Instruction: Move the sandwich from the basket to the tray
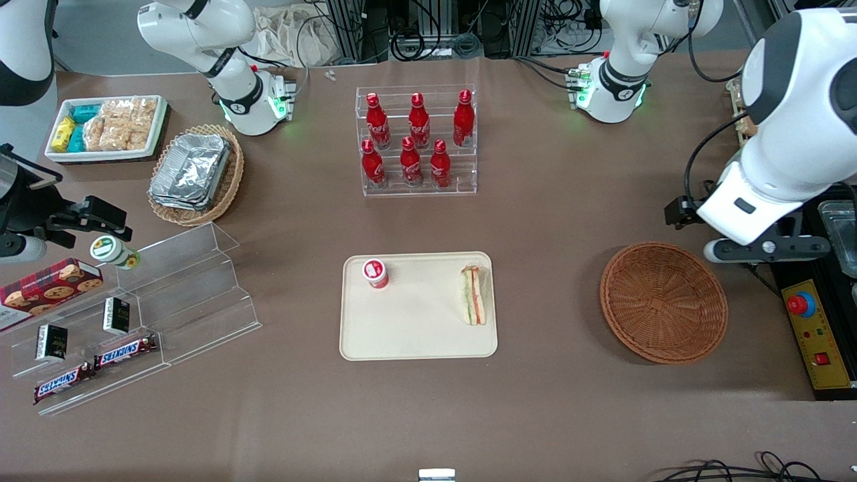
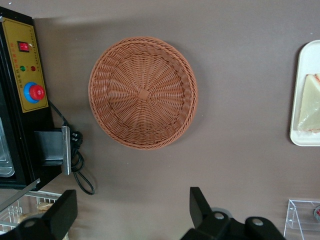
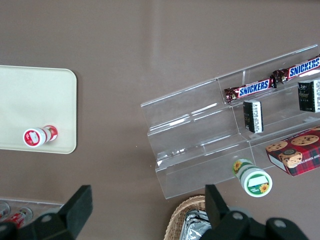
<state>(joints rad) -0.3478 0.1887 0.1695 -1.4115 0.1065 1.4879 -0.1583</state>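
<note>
The sandwich [image 1: 473, 294] lies on the cream tray [image 1: 415, 338], near the tray's edge toward the working arm's end; its white bread [image 2: 310, 102] shows in the left wrist view on the tray's rim [image 2: 300, 135]. The reddish-brown wicker basket [image 1: 663, 301] stands beside the tray toward the working arm's end, and nothing lies in it [image 2: 143, 92]. My gripper [image 1: 763, 251] hangs high above the table, a little farther from the front camera than the basket. Its fingers are open [image 2: 132, 192] with only bare table between them.
A small red-and-white cup [image 1: 375, 273] stands on the tray. A rack of red bottles [image 1: 416, 140] sits farther back. A black control box with a red button [image 1: 813, 328] lies beside the basket. Acrylic steps with snacks [image 1: 134, 314] and a tan basket of foil containers [image 1: 194, 174] lie toward the parked arm's end.
</note>
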